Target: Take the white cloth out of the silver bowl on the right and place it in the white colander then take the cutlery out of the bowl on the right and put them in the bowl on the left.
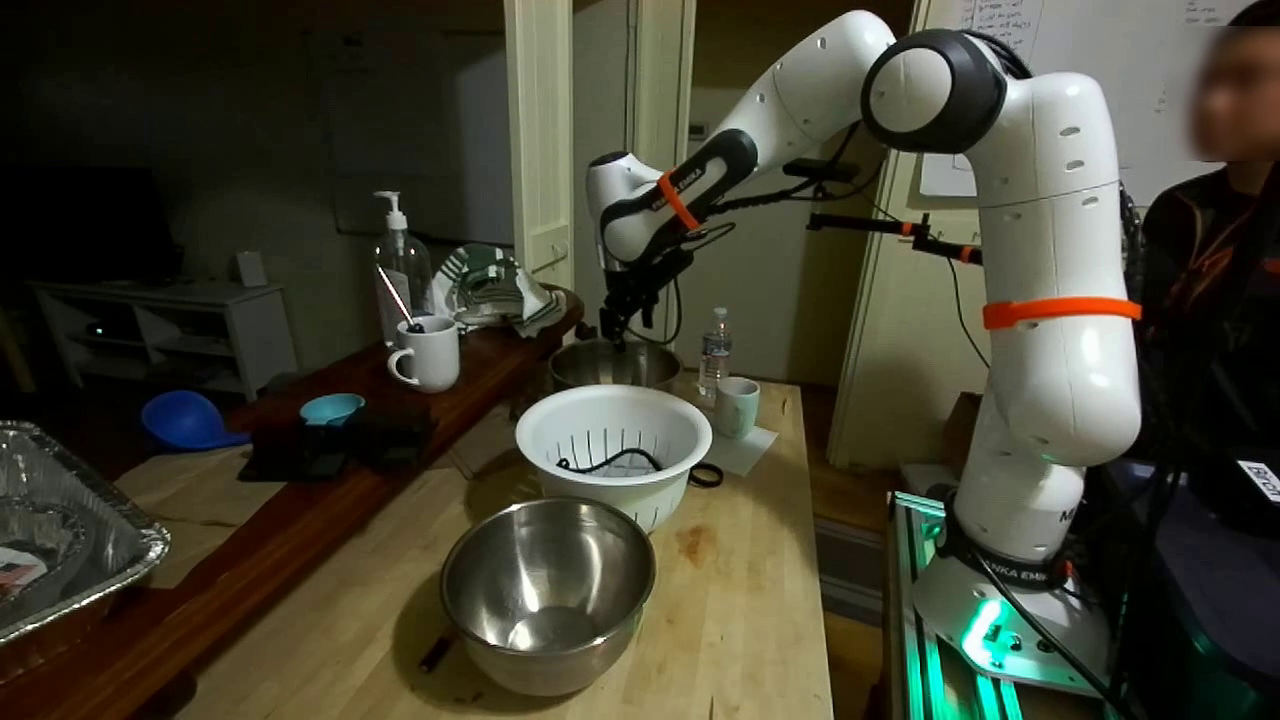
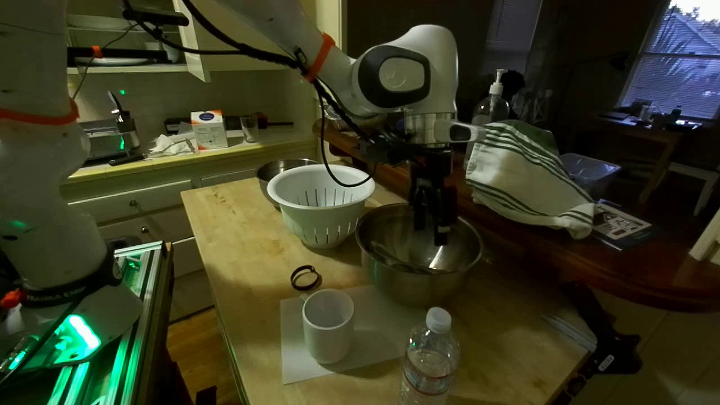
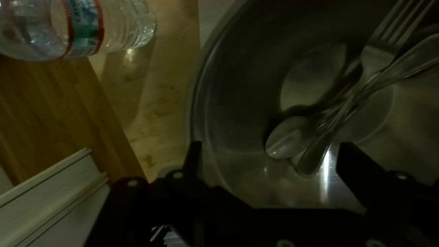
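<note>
Leftmost in an exterior view is the far metal bowl (image 2: 281, 167), where I expect to deliver; then the colander (image 2: 320, 219); then the near metal bowl (image 2: 416, 287), with my claw (image 3: 271, 152) down inside it, spread wide and gripping nothing. Inside the near metal bowl, again from the left in the wrist view, comes the spoon (image 3: 288, 137): its smooth, rounded head would likely squirt from a pinch. Next, the fork (image 3: 372, 63) slants across it, handle end low, tines up at the right. I judge it light, stiff and hard to damage, but slick. I'd take its handle by the edges, clear of the crossing, and lift slowly, since the spoon might come along.
</note>
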